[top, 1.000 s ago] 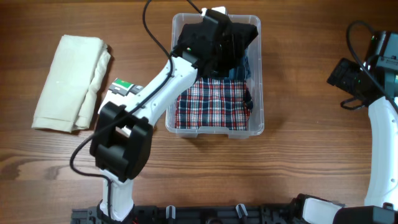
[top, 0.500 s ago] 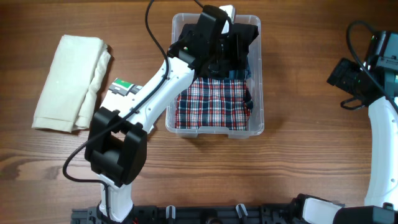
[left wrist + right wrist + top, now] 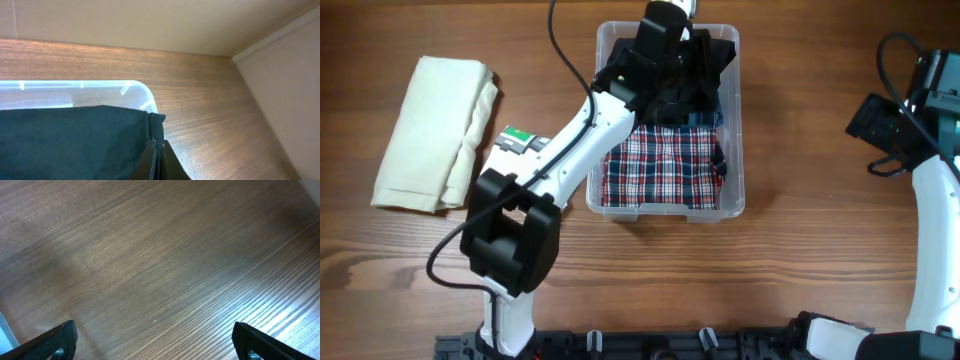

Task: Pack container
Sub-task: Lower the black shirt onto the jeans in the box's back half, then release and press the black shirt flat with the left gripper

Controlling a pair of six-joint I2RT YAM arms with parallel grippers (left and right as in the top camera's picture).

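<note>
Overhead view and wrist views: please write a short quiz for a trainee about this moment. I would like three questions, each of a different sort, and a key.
1. True or false: the right gripper holds a garment.
2. Which one lies outside the container? A) plaid garment B) cream cloth C) dark garment
3. Fill in: the left gripper is shut above the ___ garment.

Key:
1. False. Its jaws are open over the bare table.
2. B
3. dark
</note>
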